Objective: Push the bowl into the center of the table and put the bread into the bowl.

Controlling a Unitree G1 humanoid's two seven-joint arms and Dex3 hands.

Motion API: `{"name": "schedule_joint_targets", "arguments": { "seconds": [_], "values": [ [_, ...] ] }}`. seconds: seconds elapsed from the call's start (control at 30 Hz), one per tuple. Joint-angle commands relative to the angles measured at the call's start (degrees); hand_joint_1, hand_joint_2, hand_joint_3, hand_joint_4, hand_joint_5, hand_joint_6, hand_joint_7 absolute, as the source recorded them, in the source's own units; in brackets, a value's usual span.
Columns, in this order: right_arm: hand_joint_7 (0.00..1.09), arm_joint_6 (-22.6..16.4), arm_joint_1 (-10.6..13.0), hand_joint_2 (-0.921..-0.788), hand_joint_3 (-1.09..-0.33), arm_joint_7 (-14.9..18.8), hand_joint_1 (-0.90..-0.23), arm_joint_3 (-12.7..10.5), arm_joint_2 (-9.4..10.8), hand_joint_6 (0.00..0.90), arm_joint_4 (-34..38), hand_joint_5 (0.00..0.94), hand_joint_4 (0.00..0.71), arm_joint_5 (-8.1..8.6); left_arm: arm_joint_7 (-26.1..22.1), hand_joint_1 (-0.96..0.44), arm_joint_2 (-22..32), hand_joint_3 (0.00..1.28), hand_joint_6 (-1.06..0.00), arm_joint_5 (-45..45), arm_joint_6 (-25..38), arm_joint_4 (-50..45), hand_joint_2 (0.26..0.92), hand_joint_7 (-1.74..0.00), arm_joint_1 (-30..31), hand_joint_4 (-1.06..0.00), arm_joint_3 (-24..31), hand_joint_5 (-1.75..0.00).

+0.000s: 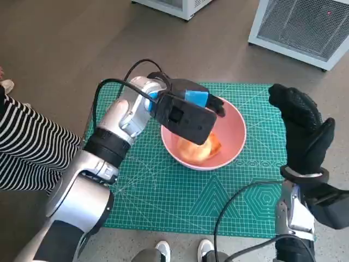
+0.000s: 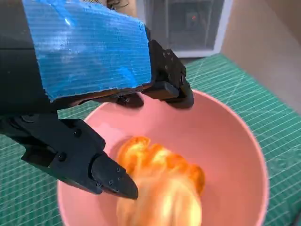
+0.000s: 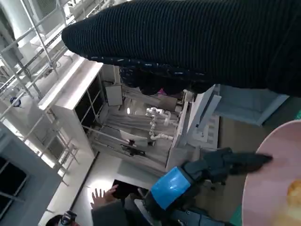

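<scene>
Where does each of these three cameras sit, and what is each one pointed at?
Head view: on the robot's head, looking steeply down at the green mat; both forearms, left hand and right hand show.
Left wrist view: behind the left hand, looking into the pink bowl at the bread.
Right wrist view: behind the right hand, facing across the room; the glove spans the top.
All three share the bowl and left hand.

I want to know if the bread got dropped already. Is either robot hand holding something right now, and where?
Nothing is held. The bread lies in the pink bowl, below the left robot hand, whose fingers are apart. The right robot hand is raised beside the bowl, empty.
</scene>
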Motion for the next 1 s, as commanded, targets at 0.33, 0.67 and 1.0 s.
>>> {"name": "schedule_joint_targets", "arguments": {
  "seconds": [0.33, 0.67, 1.0],
  "values": [
    [0.47, 2.19, -0.27, -0.921, -0.731, -0.75, -0.685, -0.29, -0.86, 0.057, 0.02, 0.002, 0.150, -0.56, 0.16, -0.17, 2.71, 0.00, -0.29, -5.50, -1.89, -4.62, 0.751, 0.00, 2.11, -0.15, 5.16, 0.00],
    [0.48, 5.18, -2.73, -0.921, -0.731, -1.90, -0.684, -0.74, -2.21, 0.059, -1.82, 0.000, 0.146, -0.81, 4.17, -0.57, -2.31, 0.03, -0.28, -29.59, -12.87, -0.44, 0.865, -0.01, 8.40, -0.15, 24.82, -0.01],
    [0.48, 8.79, -6.38, -0.921, -0.736, -4.28, -0.680, -0.50, -3.00, 0.058, -3.96, 0.000, 0.144, -1.89, 3.53, -0.70, -10.33, 0.37, -0.28, -47.95, -10.82, -6.93, 0.920, 0.00, 16.78, -0.16, 35.92, 0.00]
  ]
}}
